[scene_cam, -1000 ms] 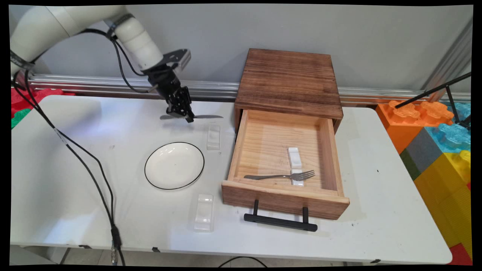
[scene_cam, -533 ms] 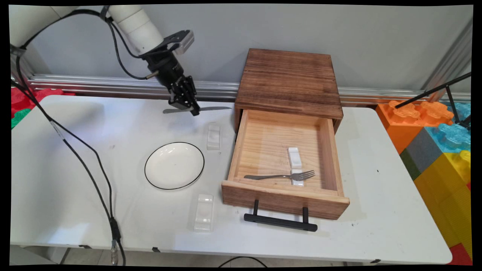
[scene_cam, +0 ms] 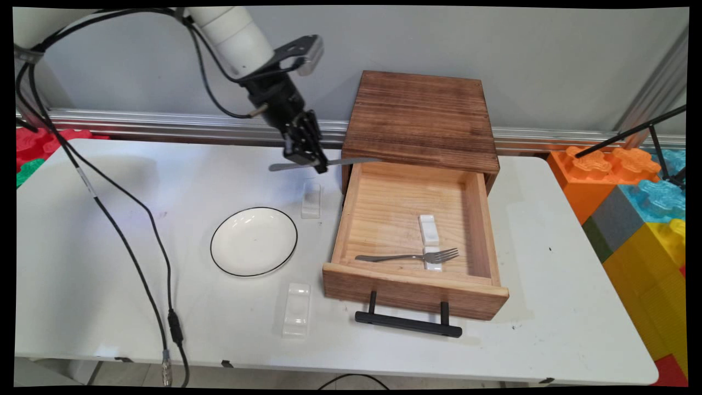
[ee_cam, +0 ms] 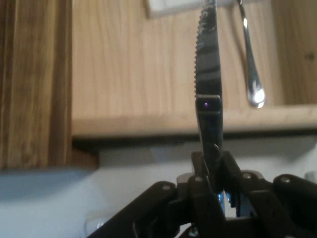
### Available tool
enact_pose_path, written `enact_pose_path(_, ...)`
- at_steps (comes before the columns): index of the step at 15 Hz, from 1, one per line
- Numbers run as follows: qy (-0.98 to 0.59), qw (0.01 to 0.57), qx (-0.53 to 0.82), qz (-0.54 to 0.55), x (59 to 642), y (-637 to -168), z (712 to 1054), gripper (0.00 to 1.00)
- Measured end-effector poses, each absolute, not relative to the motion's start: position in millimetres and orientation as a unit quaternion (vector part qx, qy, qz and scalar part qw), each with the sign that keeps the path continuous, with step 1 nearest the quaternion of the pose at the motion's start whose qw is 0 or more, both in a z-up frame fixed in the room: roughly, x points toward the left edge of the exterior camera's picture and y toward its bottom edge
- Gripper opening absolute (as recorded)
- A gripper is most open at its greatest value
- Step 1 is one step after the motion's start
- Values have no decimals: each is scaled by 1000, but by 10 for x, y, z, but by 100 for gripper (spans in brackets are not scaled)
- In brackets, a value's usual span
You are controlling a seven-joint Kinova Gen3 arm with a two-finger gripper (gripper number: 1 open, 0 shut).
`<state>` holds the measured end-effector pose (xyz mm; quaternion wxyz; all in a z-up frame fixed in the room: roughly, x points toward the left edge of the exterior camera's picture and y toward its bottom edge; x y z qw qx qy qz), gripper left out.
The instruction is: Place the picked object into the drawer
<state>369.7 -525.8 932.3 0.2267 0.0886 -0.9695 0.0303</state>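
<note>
Main view has the gripper (scene_cam: pixel 313 162) clamped on a table knife (scene_cam: pixel 323 163), held level above the table (scene_cam: pixel 576 307) at the drawer's (scene_cam: pixel 351 214) 10 o'clock corner; blade tip over its rim; the knife is off the table, not laid down — a slim steel piece, serrated edge; in the drawer a fork (scene_cam: pixel 408 256) lies across a white rest (scene_cam: pixel 432 258); plate (scene_cam: pixel 254 241) at its 9 o'clock

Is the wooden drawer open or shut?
Open: the drawer is pulled out from its cabinet, showing a fork inside.
</note>
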Motion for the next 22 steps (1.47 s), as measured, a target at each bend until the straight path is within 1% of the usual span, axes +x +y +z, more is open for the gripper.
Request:
enact_pose_path(5, -969, 225, 95, 34, 3185, -5154, 9293, 0)
enact_pose_path(13, -966, 234, 102, 40, 2309, -5165, 9013, 0)
enact_pose_path(17, -965, 237, 99, 47, 2024, -5238, 8896, 0)
enact_pose_path(22, -966, 236, 96, 50, 1837, -5337, 8716, 0)
